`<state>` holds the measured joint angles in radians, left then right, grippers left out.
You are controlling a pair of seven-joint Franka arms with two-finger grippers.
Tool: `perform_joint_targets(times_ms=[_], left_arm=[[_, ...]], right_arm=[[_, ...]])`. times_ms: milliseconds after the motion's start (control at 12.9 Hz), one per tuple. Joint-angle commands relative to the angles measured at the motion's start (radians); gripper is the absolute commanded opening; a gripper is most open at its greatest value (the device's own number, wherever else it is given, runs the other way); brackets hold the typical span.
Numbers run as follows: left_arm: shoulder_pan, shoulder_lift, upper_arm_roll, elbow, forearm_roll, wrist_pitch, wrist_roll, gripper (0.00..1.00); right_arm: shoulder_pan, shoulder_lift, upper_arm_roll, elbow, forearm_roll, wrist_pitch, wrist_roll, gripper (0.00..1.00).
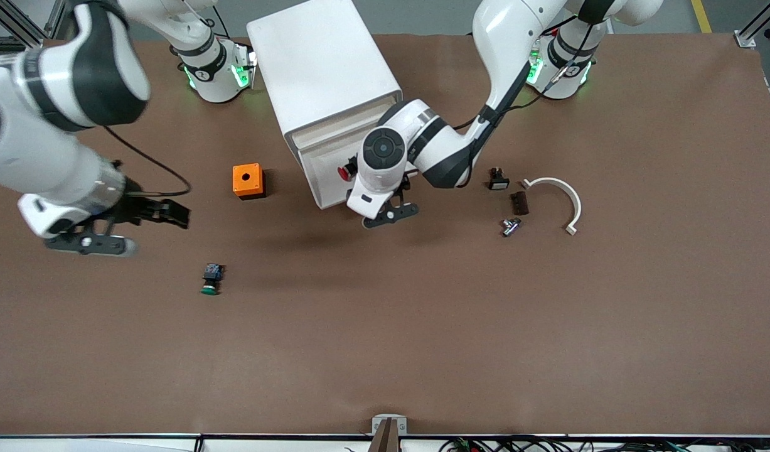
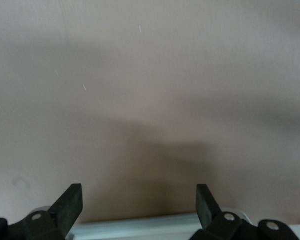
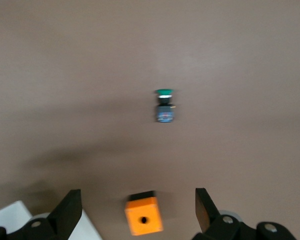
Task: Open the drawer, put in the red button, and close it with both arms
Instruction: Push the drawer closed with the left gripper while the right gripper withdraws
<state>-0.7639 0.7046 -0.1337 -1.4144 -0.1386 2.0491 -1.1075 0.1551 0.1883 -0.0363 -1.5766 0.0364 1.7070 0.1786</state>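
The white drawer cabinet [image 1: 325,69] stands between the arm bases, with its drawer [image 1: 322,182] pulled out a little. The red button [image 1: 345,171] lies in the open drawer, partly hidden by the left arm's hand. My left gripper [image 1: 391,212] is open and empty over the drawer's front edge. In the left wrist view its open gripper [image 2: 138,200] frames bare table and a white drawer rim [image 2: 155,227]. My right gripper [image 1: 159,232] is open and empty over the table toward the right arm's end. It is also open in the right wrist view [image 3: 137,205].
An orange box [image 1: 248,181] with a hole stands beside the drawer and shows in the right wrist view [image 3: 144,216]. A green-capped button [image 1: 211,280] [image 3: 163,105] lies nearer the camera. A black switch [image 1: 498,179], brown block [image 1: 519,202], metal part [image 1: 511,226] and white arc [image 1: 563,198] lie toward the left arm's end.
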Motion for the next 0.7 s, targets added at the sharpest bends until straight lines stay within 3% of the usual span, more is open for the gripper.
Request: perform_joint_targets(times_ms=[0,387,619], left_arm=[[0.001,-0.017,-0.065,-0.027,-0.015,0.008,-0.089,1.00],[0.000,-0.016,-0.161,-0.040,-0.015,0.009,-0.222,1.00],[-0.014,-0.014,-0.175,-0.047,-0.016,0.008,-0.270,1.00]], right_arm=[[-0.081,-0.041,0.024,-0.013,-0.003,-0.024,-0.099,1.00],[-0.157,-0.033,0.024,0.048,-0.032,-0.085,-0.208,1.00],[-0.164,-0.030,0.024,0.079,-0.081,-0.130,-0.225,1.00]])
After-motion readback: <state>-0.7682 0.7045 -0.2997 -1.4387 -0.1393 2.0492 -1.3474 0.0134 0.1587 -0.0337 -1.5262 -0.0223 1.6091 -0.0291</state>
